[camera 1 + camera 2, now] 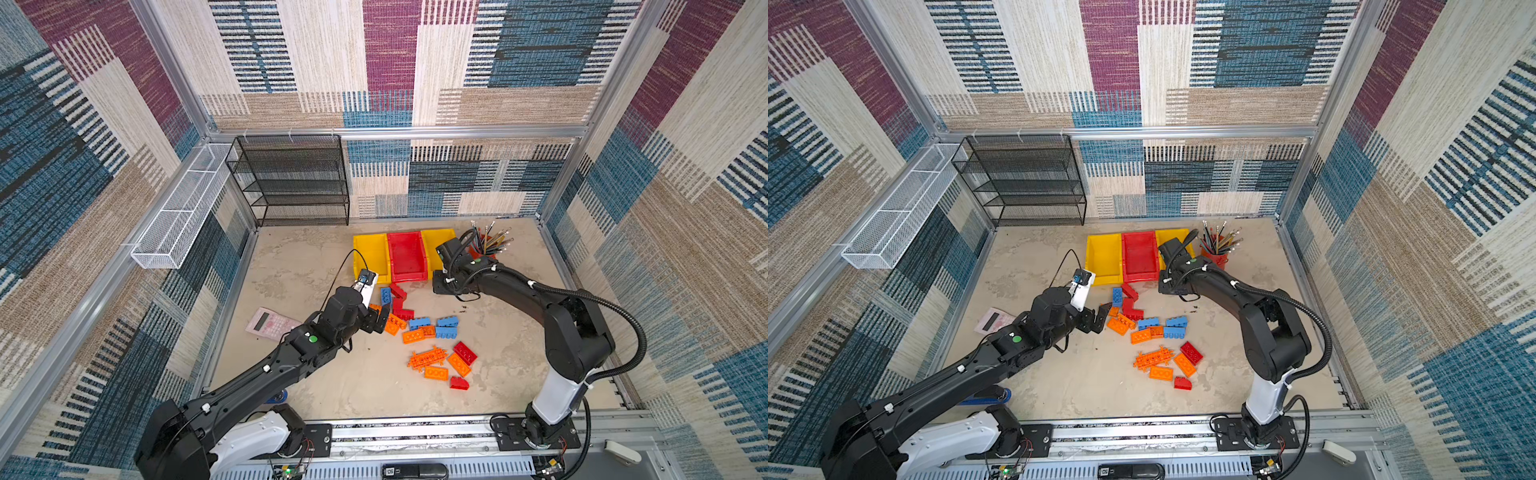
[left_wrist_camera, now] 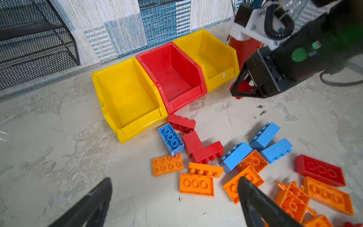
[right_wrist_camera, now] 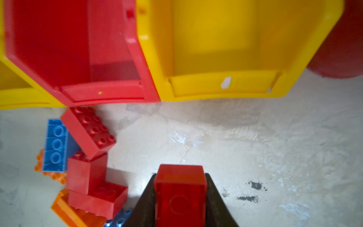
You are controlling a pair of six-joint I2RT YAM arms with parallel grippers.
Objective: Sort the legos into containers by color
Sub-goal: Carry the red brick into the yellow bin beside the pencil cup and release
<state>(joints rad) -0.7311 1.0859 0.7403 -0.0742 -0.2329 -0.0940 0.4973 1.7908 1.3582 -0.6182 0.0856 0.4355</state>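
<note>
Red brick: pinched across its narrow sides by the right gripper, apparently for carrying. The empty red bin, just ahead, is the likely destination.
Left gripper: jaws wide, empty, poised over orange bricks, probably the next pick.
</note>
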